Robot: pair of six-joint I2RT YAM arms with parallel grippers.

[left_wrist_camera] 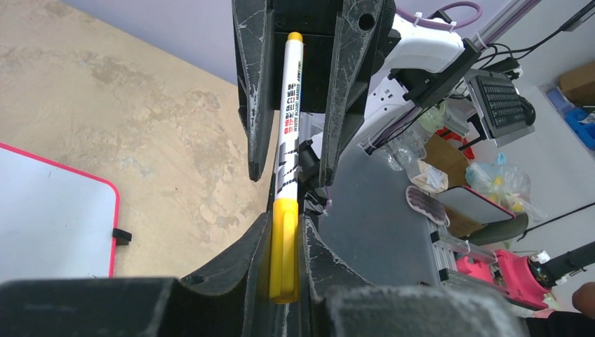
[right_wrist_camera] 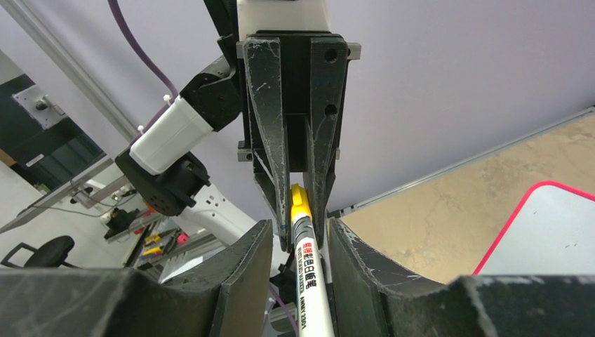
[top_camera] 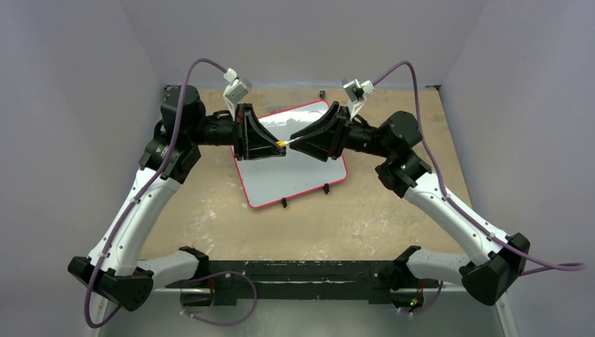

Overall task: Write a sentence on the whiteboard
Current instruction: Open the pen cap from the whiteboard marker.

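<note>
Left hand (top_camera: 277,146), right hand (top_camera: 296,138) flank one marker (left_wrist_camera: 291,126) over one whiteboard (top_camera: 295,179).

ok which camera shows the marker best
The left wrist view: the marker runs its whole length there, yellow cap to tail, label visible. The right wrist view shows only the cap and part of the barrel; the top view shows just a yellow speck against the whiteboard.

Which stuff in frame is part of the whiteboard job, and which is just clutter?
Job: whiteboard, marker, left hand, right hand.
Clutter: keyboard, chair, small black bit past the whiteboard's far edge.
</note>
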